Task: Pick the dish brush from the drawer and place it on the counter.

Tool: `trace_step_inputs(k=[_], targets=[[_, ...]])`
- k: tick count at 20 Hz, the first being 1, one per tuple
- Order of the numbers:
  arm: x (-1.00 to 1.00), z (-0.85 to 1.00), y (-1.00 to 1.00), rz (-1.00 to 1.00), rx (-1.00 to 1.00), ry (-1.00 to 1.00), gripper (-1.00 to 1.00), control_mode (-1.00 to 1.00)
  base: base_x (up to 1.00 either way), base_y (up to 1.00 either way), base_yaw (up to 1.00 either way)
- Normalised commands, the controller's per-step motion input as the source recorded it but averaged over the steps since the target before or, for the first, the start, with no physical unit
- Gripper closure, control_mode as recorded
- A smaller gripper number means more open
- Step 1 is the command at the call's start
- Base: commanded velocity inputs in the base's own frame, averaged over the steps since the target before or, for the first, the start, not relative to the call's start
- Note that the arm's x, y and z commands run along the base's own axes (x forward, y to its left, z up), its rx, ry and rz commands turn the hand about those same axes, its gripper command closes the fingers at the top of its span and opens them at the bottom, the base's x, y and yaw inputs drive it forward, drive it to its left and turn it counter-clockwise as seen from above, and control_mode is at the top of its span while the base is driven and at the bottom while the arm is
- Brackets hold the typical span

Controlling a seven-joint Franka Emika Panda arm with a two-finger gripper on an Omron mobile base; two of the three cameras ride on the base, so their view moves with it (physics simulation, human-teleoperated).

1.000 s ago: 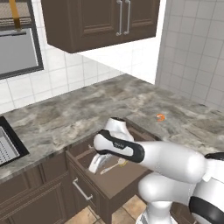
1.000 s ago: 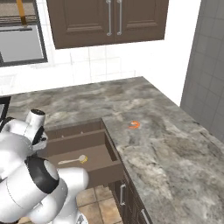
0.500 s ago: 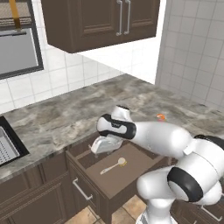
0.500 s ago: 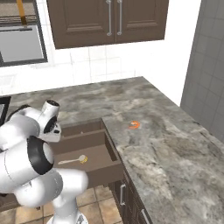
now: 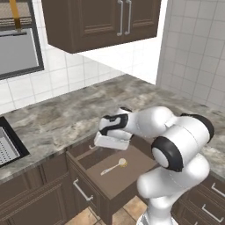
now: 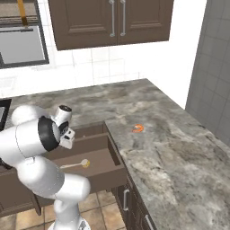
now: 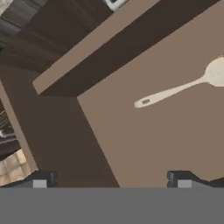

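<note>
In the left base view the drawer (image 5: 115, 176) stands pulled out below the marbled worktop (image 5: 66, 118); the dish brush (image 5: 113, 166) lies flat on its lighter brown floor, round head to the right, handle to the left; the claw (image 5: 100, 141) hangs over the far left part of the drawer, above the brush and apart from it; a silver bar handle (image 5: 82, 190) shows on the drawer front, and a dark sink (image 5: 9, 147) sits at the left edge of the worktop.

In the right base view the drawer (image 6: 96, 155) is open to the left of the worktop (image 6: 179, 148); the dish brush (image 6: 76, 164) lies on its floor near the front; a small curled orange object (image 6: 138, 129) rests on the worktop, well apart from the drawer.

In the hand view the dish brush (image 7: 181, 87) lies toward the upper right on the drawer floor (image 7: 148, 140); the two fingertips (image 7: 180, 180) stand wide apart with nothing between them.
</note>
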Motion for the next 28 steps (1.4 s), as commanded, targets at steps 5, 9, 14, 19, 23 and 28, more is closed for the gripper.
trace_step_inputs(k=[5, 9, 14, 19, 23, 28], targets=[[0.23, -0.66, -0.25, -0.63, -0.11, 0.01, -1.00, -1.00, 0.00, 0.00, 0.00], [0.29, -0.48, -0.01, -0.54, -0.23, 0.08, -1.00, -1.00, 0.00, 0.00, 0.00], [0.42, -0.36, -0.08, -0.43, -0.24, 0.14, -1.00, -1.00, 0.00, 0.00, 0.00], [0.63, -0.20, -0.03, -0.34, -0.11, 0.10, -1.00, -1.00, 0.00, 0.00, 0.00], [0.63, -0.02, 0.14, -0.21, -0.02, 0.03, -1.00, -1.00, 0.00, 0.00, 0.00], [0.46, -0.01, 0.27, -0.15, -0.07, 0.02, -1.00, -1.00, 0.00, 0.00, 0.00]])
